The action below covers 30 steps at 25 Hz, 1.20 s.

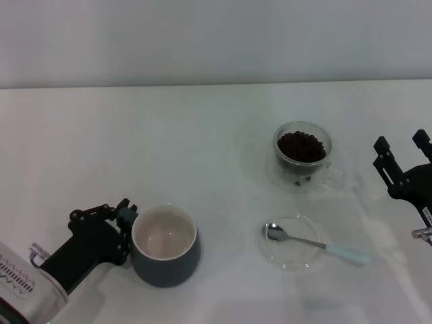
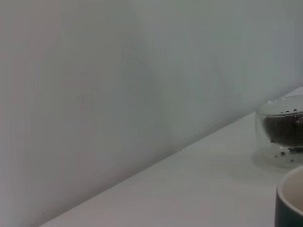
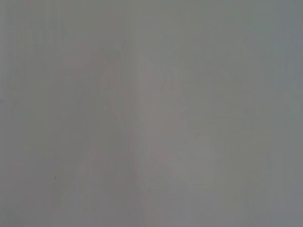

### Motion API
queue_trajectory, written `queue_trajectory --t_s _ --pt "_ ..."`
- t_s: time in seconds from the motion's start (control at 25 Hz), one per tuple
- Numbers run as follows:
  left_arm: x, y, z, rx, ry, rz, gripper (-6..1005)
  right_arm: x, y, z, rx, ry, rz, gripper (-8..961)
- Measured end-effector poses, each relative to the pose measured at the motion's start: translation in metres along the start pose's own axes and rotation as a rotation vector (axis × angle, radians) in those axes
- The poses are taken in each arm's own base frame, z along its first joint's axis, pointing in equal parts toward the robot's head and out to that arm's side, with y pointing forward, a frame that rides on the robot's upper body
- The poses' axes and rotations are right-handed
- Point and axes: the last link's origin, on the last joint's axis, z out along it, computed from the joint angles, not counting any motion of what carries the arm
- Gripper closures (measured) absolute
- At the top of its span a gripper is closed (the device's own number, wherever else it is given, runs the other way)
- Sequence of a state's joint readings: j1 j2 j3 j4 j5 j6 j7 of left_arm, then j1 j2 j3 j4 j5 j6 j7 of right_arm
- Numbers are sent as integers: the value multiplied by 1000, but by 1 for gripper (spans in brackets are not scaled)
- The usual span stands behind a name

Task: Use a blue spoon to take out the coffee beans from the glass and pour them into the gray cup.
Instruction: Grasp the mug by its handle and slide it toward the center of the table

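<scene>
The glass [image 1: 302,160] with coffee beans [image 1: 301,146] stands at the right middle of the white table. The blue spoon [image 1: 317,244] lies across a flat clear dish [image 1: 287,260] in front of it, bowl on the dish, pale handle pointing right. The gray cup [image 1: 169,266] stands front left, cream inside empty, handle hidden. My left gripper [image 1: 125,229] is against the cup's left side. My right gripper [image 1: 401,140] is open and empty at the right edge, right of the glass. The left wrist view shows the glass [image 2: 281,132], beans [image 2: 283,128] and the cup's rim [image 2: 289,201].
The white table [image 1: 202,148] runs back to a pale wall [image 1: 216,40]. The right wrist view shows only a plain grey surface.
</scene>
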<state>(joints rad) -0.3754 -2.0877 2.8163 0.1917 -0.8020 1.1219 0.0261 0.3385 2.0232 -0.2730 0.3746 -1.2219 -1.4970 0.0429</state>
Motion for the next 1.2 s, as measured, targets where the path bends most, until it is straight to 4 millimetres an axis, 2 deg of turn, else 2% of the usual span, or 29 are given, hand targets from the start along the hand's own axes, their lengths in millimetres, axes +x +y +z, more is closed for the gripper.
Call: queue_trajectory --t_s 0.44,0.68,0.92,1.2 --pt "-1 -3 -1 18 -4 -7 901 0 -1 -1 7 -1 0 233" --pt "-5 -3 -7 29 -18 -13 714 0 -1 0 5 -2 1 233" --pt "-13 1 -22 51 -34 -35 458 -1 1 -1 5 -10 12 234" --pt "-19 10 -51 99 -10 -81 248 -2 -5 -7 18 -18 196 234"
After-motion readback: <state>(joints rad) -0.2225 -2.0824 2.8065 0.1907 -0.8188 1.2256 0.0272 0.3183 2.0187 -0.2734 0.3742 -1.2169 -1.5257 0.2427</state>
